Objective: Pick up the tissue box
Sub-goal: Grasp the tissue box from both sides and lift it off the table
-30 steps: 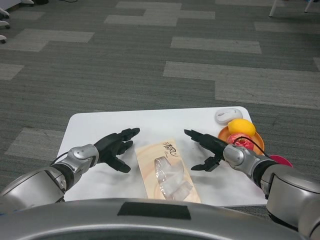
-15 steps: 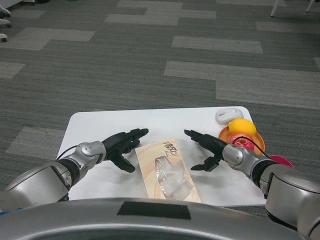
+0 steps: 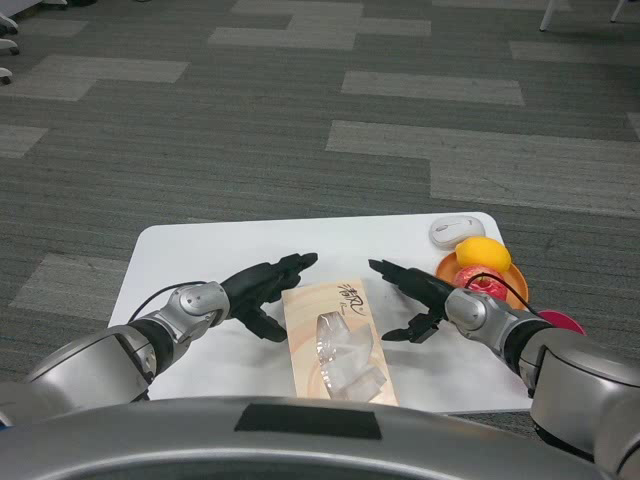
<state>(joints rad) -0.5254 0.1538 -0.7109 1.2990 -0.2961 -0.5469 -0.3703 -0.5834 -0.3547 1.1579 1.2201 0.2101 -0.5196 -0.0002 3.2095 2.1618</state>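
Observation:
The tissue box (image 3: 335,340) is a flat, pale wood-coloured box with a clear plastic slot on top; it lies near the front of the white table (image 3: 210,250), between my hands. My left hand (image 3: 263,291) is open with fingers spread, its fingertips at the box's left far edge, touching or nearly touching it. My right hand (image 3: 415,299) is open too, fingers spread, a short gap to the right of the box.
At the table's right edge an orange plate (image 3: 446,266) holds a yellow fruit (image 3: 483,254) and a red fruit (image 3: 483,284). A white computer mouse (image 3: 457,231) lies behind it. A pink object (image 3: 562,322) shows by my right forearm. Grey carpet lies beyond.
My left hand has moved right, up to the box's left edge. The box has turned slightly, its far end swinging right. My right hand has stayed in place.

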